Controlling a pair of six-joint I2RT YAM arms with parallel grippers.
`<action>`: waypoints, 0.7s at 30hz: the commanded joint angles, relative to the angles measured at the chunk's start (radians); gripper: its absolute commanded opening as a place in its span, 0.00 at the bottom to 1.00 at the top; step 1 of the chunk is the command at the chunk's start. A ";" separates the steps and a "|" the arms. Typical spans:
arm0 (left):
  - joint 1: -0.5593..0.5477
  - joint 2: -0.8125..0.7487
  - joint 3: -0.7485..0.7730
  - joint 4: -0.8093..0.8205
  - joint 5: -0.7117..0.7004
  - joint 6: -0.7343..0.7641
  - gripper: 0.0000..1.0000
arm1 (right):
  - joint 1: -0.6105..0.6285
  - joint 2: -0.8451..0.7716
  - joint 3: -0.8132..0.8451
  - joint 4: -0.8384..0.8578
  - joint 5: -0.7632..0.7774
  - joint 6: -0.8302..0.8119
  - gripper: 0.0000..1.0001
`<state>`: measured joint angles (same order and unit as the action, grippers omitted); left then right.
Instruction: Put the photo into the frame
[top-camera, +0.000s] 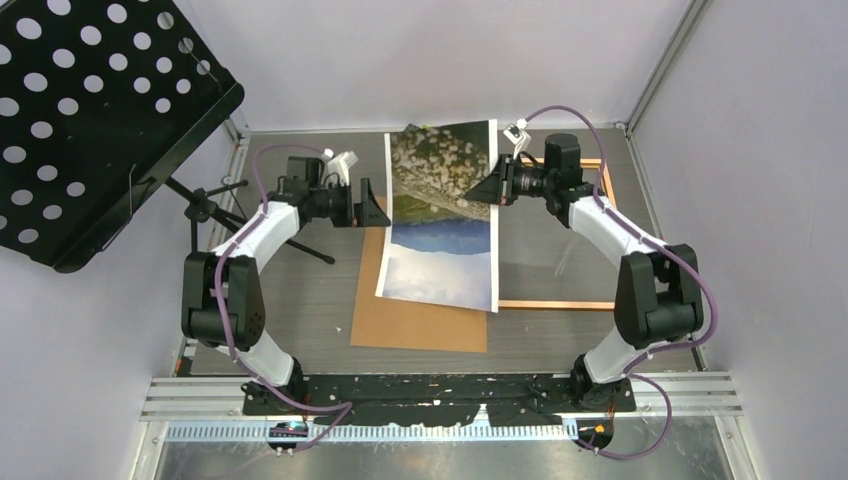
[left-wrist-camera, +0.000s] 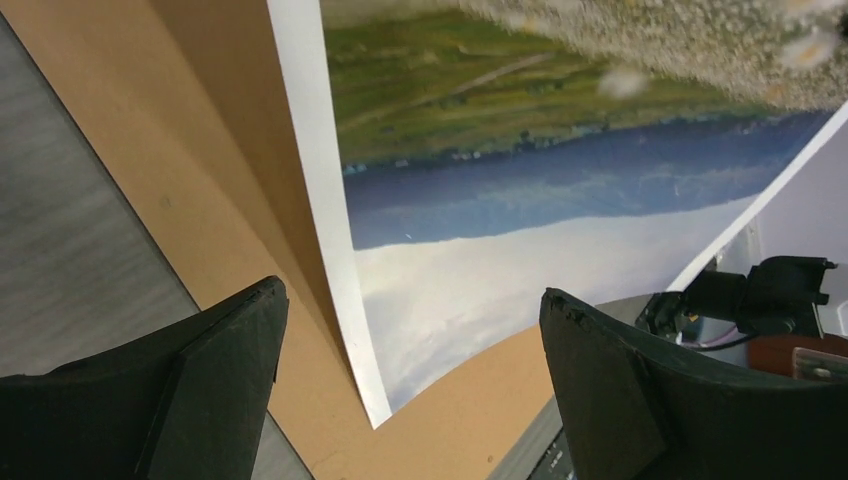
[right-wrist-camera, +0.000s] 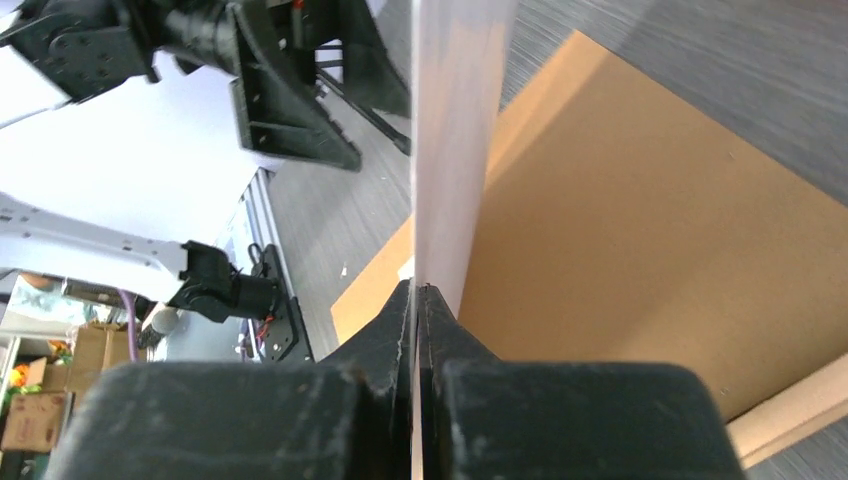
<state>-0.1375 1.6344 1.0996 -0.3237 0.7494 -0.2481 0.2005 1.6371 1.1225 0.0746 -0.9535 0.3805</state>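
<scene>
The photo (top-camera: 440, 225) is pinched at its right edge by the right gripper (top-camera: 480, 188), while the left gripper (top-camera: 374, 208) is spread wide beside it.

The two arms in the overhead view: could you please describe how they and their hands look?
The left arm and right arm match: smooth white shells between chunky black joint housings. A purple cable loops loosely along each one. The left hand and right hand each have two flat, wedge-shaped matte black fingers, scuffed at the edges. I see no markings.
</scene>
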 joint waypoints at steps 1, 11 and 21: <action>0.005 -0.045 0.092 0.018 -0.004 0.106 0.95 | -0.004 -0.113 0.047 -0.018 -0.106 -0.005 0.06; 0.042 -0.019 0.113 0.225 0.257 0.083 0.98 | -0.043 -0.266 -0.019 0.123 -0.201 0.125 0.06; 0.027 0.024 -0.001 0.761 0.434 -0.246 0.99 | -0.054 -0.326 -0.071 0.305 -0.249 0.299 0.05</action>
<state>-0.1020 1.6306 1.1152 0.1108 1.0794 -0.3092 0.1505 1.3499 1.0542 0.2535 -1.1656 0.5900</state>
